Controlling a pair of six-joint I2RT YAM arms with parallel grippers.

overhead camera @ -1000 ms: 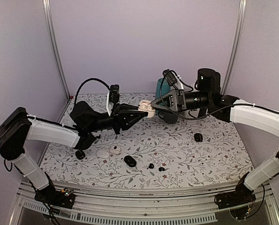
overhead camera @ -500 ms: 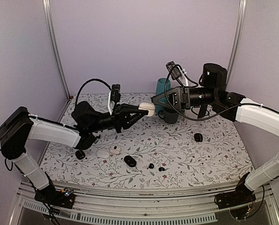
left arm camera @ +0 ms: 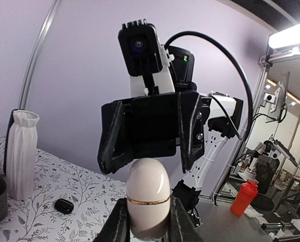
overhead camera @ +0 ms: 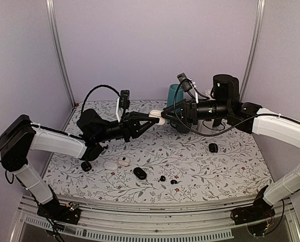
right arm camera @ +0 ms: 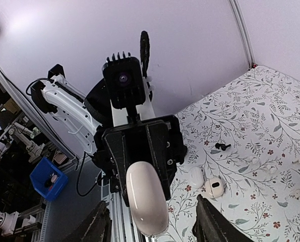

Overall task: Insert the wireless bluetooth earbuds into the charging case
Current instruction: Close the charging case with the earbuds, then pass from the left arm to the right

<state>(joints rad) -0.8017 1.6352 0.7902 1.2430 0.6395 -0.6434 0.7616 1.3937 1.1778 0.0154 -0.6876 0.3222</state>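
**Charging Case Held Above Table**

The floral-patterned table (overhead camera: 225, 171) lies below both arms. The left gripper (left arm camera: 148, 224) is clamped on the cream egg-shaped plastic charging case (left arm camera: 147, 186), held in mid-air. The right gripper (right arm camera: 152, 214) is spread, jaws flanking the case tip without contact. Two tiny glossy black earbuds (overhead camera: 162, 178) lie loose near the table's front edge.

Your flowered table (overhead camera: 190, 161) carries two black earbuds (overhead camera: 162, 178) up front; a black case (overhead camera: 139, 173) just left; white cases (overhead camera: 110, 165) beyond.

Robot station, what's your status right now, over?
Left fingers shut on white case, held midair. Right fingers open around its tip, not gripping. Two black earbuds loose on table. Nothing seen blocking.
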